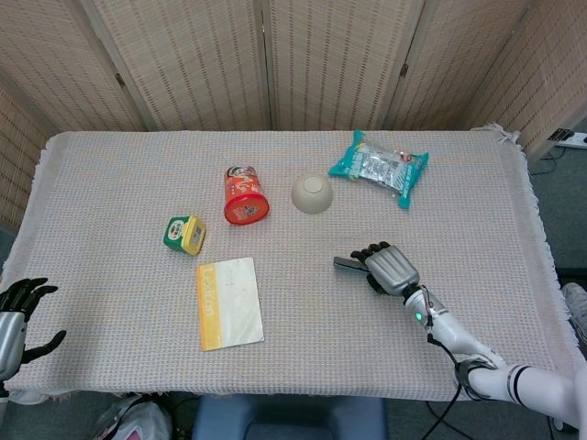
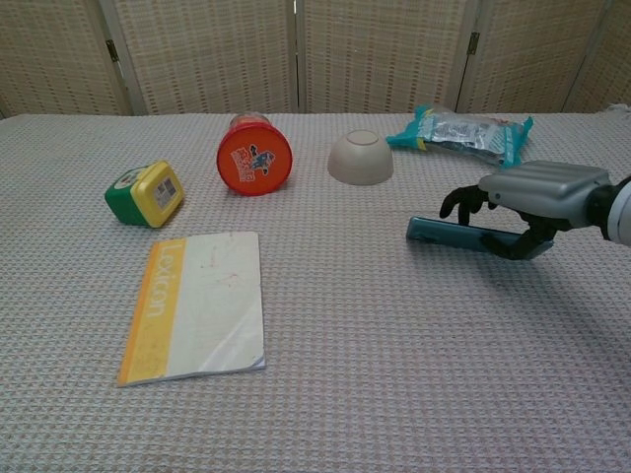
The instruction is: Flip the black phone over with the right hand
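The black phone (image 2: pixel 444 235) (image 1: pixel 347 264) is off the table, held tipped up on its long edge and seen edge-on, with a teal side showing in the chest view. My right hand (image 2: pixel 527 202) (image 1: pixel 389 269) grips it at its right end, fingers curled over the top and thumb below, above the right-centre of the table. My left hand (image 1: pixel 16 312) hangs at the table's front left corner, fingers apart and holding nothing; only the head view shows it.
On the woven cloth table (image 1: pixel 119 174) lie a yellow-and-white notebook (image 1: pixel 228 302), a green-yellow box (image 1: pixel 184 234), a tipped red can (image 1: pixel 245 195), an upturned beige bowl (image 1: pixel 312 193) and a teal snack bag (image 1: pixel 380 167). Folding screens stand behind.
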